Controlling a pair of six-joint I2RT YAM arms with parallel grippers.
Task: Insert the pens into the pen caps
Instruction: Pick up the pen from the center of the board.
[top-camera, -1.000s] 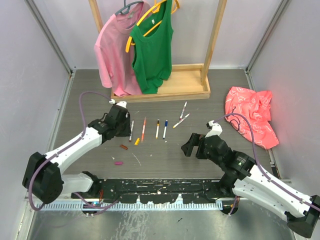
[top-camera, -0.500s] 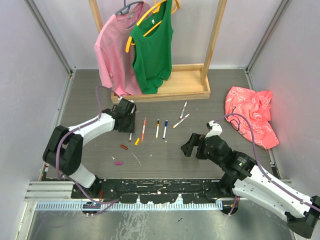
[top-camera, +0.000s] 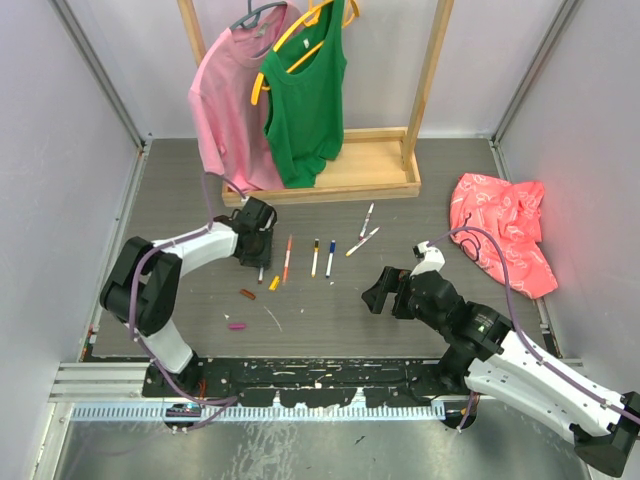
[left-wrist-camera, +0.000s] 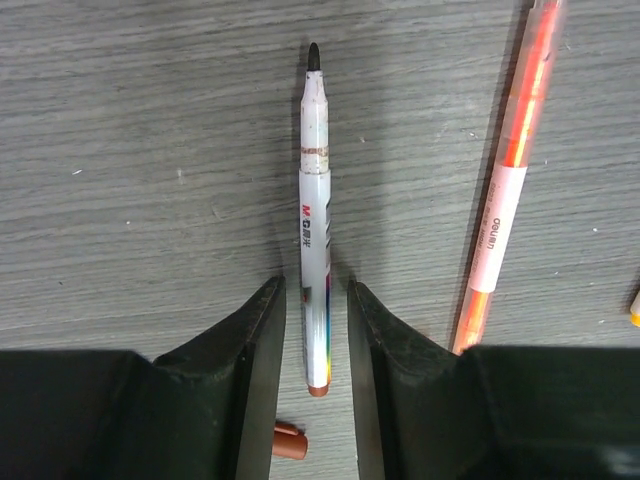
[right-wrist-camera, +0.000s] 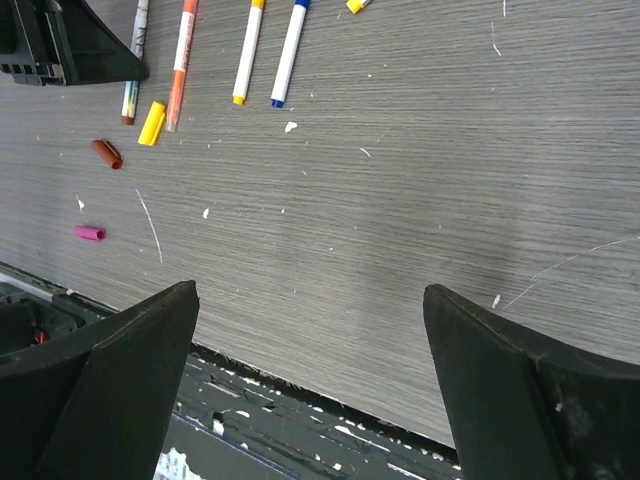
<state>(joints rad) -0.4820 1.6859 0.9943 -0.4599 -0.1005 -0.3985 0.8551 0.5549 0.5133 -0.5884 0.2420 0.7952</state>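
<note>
Counting six pens (top-camera: 315, 257) and three pen caps (top-camera: 274, 283) on the bench (top-camera: 330, 310), we see the left gripper (left-wrist-camera: 315, 290) narrow astride the brown-ended pen (left-wrist-camera: 315, 230), not pinching; right gripper (right-wrist-camera: 308, 292) wide, empty.

Looking straight down at a grey table (left-wrist-camera: 120, 150). Left gripper (left-wrist-camera: 315, 290) low over it, one black finger (left-wrist-camera: 250, 370) on each side of a thin white pen (left-wrist-camera: 314, 240), with a small gap on both sides. Dark tip pointing away. Just to the right, a slanted orange pen (left-wrist-camera: 505, 170). Near the bottom edge, a small brown cap (left-wrist-camera: 290, 441).
</note>
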